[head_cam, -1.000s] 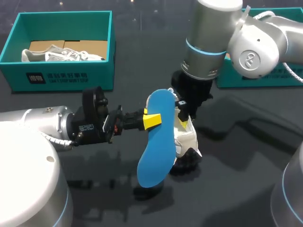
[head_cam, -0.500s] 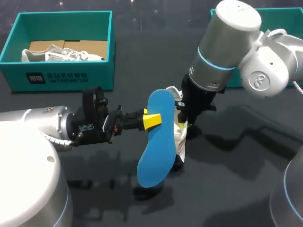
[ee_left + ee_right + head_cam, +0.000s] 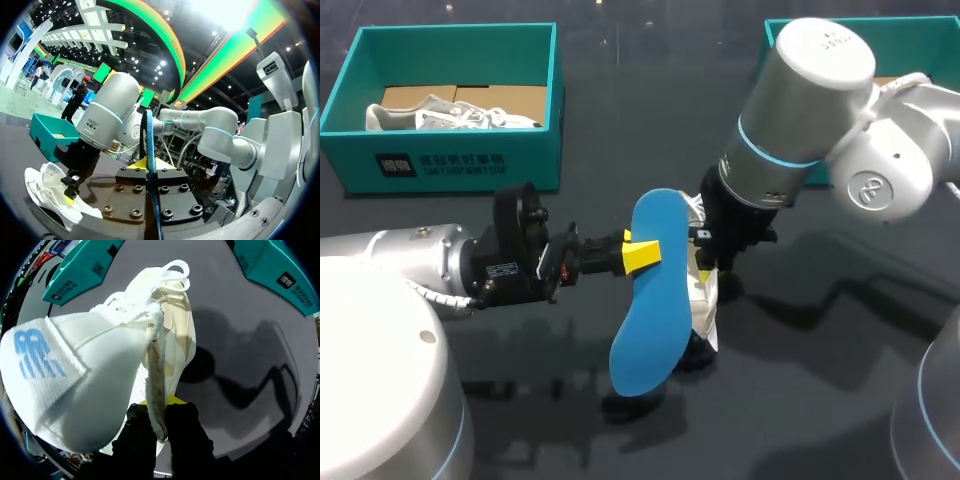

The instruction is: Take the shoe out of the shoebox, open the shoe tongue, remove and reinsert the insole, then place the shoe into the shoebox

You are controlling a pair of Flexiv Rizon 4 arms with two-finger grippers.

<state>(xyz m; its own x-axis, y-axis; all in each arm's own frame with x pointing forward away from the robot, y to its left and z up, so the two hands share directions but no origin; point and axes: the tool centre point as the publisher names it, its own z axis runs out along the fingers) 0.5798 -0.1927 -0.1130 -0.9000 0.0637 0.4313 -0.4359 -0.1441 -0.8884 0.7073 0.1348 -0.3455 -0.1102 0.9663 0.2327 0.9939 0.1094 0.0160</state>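
My left gripper (image 3: 640, 253) is clamped on the edge of a flat, smooth blue insole (image 3: 650, 300), which hangs long-ways down over the dark matte table (image 3: 820, 400). My right gripper (image 3: 159, 410) pinches the thin fabric rim of the white mesh shoe (image 3: 90, 375), laces looped and tongue soft and padded. The shoe hangs just behind the insole, outside both boxes. A teal cardboard shoebox (image 3: 440, 165) holds a second white shoe (image 3: 450, 115). Another teal shoebox (image 3: 920, 30) sits behind my right arm.
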